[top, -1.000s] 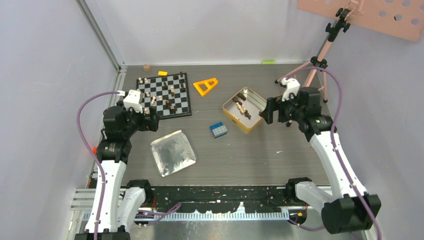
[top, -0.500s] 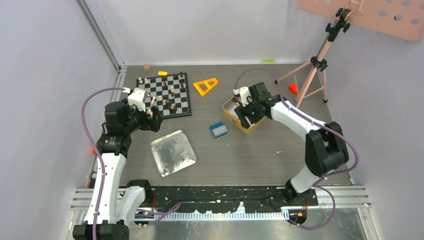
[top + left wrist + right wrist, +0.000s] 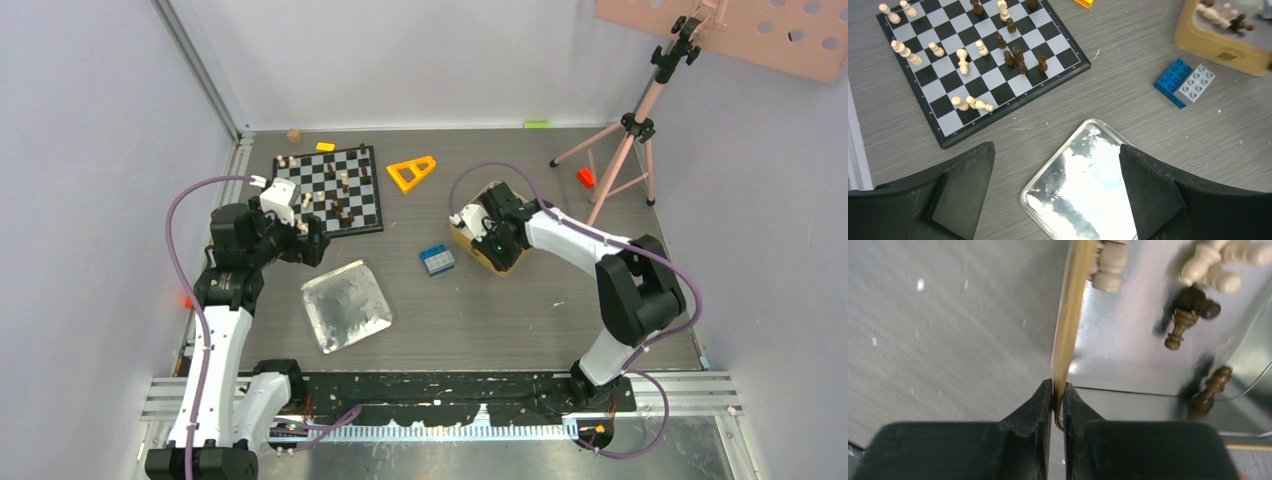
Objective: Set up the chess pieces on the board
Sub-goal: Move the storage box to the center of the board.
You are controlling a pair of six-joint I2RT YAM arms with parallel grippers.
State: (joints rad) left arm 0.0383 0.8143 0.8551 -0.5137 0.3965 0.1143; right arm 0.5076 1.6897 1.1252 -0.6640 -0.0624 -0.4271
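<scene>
**Right side grips, left side waits**

The right gripper (image 3: 1058,390) is clenched on the thin wall of the gold-rimmed square tin (image 3: 1070,315), right of centre. I'd guess it means to drag or tip the tin, since tiny wooden chess pieces (image 3: 1193,297), tan and dark brown, lie loose inside. Others stand scattered on the small black-and-white chequered board (image 3: 996,77), far left. The left gripper (image 3: 1055,146) hangs wide open and empty above the shiny silver square tray (image 3: 1088,180), probably waiting.

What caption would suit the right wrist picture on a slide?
Right gripper pinches the rim of the gold tin, with light and dark chess pieces lying loose inside.
</scene>
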